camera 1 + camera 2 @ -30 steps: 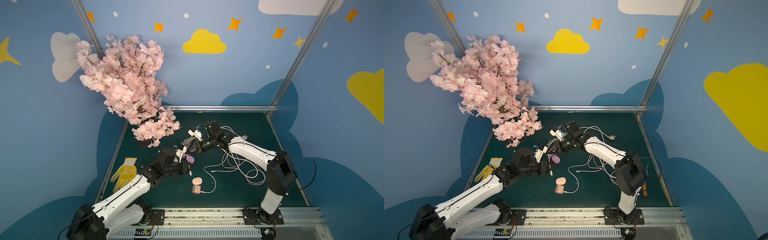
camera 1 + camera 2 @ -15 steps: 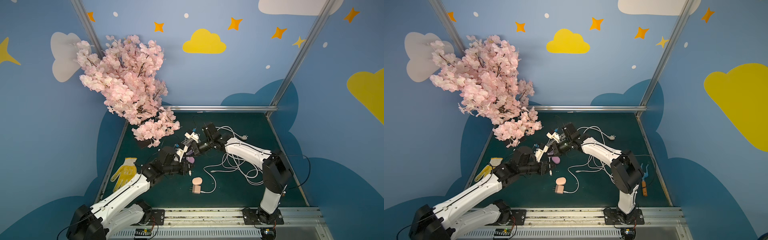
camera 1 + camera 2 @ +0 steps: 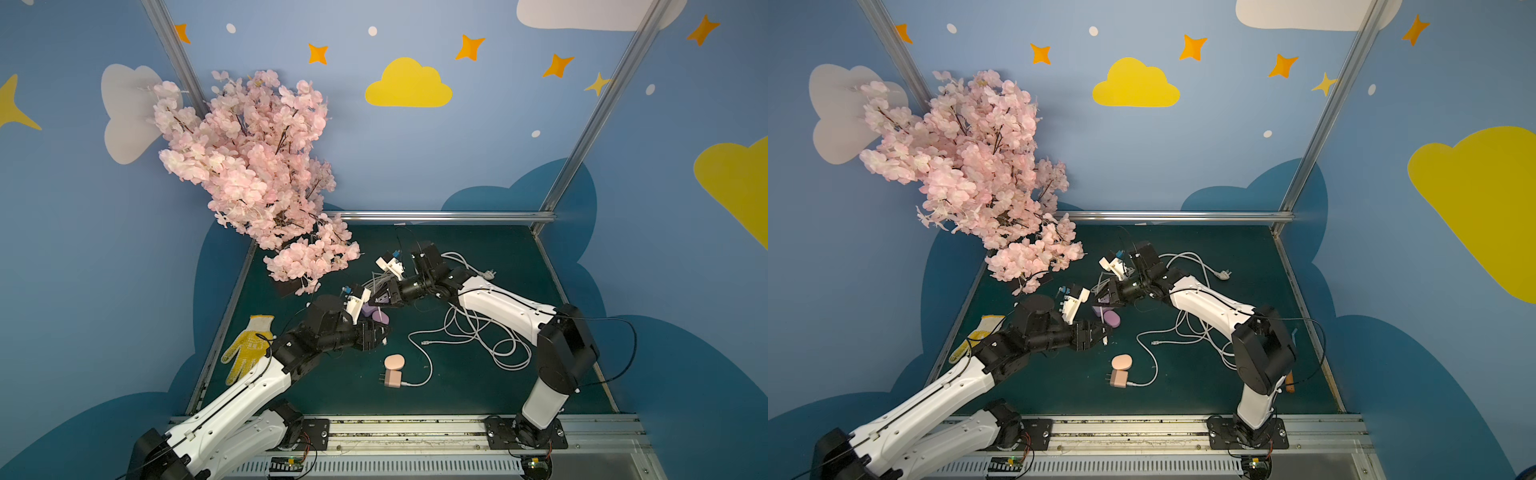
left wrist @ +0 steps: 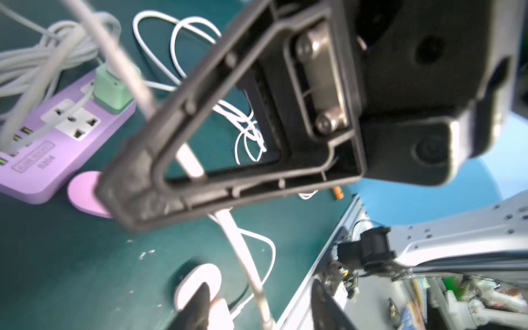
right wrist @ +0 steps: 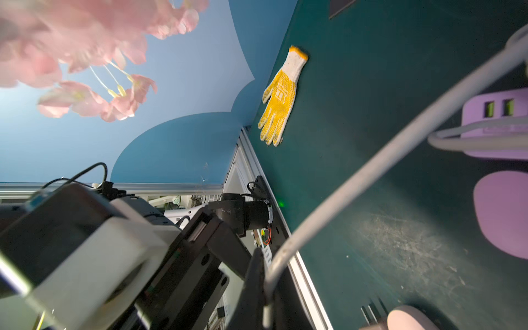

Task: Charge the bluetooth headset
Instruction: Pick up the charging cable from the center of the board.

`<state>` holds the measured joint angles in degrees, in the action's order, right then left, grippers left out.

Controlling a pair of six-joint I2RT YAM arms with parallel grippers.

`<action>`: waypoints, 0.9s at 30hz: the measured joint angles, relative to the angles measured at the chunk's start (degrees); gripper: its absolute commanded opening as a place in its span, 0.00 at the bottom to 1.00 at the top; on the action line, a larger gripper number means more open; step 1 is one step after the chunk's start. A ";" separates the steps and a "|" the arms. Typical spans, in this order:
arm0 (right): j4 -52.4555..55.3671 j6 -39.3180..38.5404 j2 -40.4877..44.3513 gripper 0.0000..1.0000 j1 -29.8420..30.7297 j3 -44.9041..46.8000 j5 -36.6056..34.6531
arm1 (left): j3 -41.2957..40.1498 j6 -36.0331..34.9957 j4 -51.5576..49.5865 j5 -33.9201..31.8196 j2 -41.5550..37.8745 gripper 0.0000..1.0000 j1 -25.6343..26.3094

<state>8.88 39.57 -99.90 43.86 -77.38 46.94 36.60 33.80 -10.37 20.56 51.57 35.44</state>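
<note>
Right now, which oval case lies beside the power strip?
The purple case, next to the strip; the peach case lies apart, by the pink adapter.

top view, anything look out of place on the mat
A yellow work glove lies flat by the left edge of the mat, unrelated to charging. The white cable sprawls in a loose tangle of loops.

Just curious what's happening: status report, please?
Right gripper shut on white cable. Left gripper open around it. Purple oval case beside power strip. Loose cables nearby.
</note>
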 measured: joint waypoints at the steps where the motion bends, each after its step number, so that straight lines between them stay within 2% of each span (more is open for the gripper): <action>1: -1.68 1.44 0.37 0.00 -0.31 0.87 -0.68 | -0.44 0.33 0.42 0.00 -0.35 0.65 0.00; 7: -12.00 12.07 0.85 0.00 -2.27 5.92 -4.17 | -3.56 2.91 2.60 0.00 -2.58 0.64 0.00; 13: -18.51 18.45 0.85 0.00 -2.62 6.45 -6.01 | -5.51 5.07 5.35 -0.13 -4.09 0.63 0.00; 15: -19.37 19.45 0.85 0.00 -2.62 6.45 -6.14 | -5.77 5.75 7.02 -0.39 -4.02 0.55 0.00; 17: -19.69 20.04 0.96 0.00 -2.62 6.45 -6.27 | -6.23 6.58 8.46 -0.81 -3.91 0.40 -0.02; 19: -19.82 20.24 1.14 0.00 -2.62 6.45 -6.45 | -6.38 7.32 9.70 -1.09 -3.54 0.31 -0.02; 23: -20.22 20.68 1.36 0.00 -2.64 6.47 -6.62 | -6.36 8.33 11.69 -1.27 -2.86 0.24 -0.02; 27: -20.83 21.33 1.36 0.00 -2.86 6.47 -6.62 | -6.36 9.16 12.44 -1.49 -2.84 0.13 -0.02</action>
<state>-11.94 60.90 -98.54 40.99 -70.91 40.32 30.24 42.96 2.07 19.07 48.73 35.42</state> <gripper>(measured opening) 0.061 0.168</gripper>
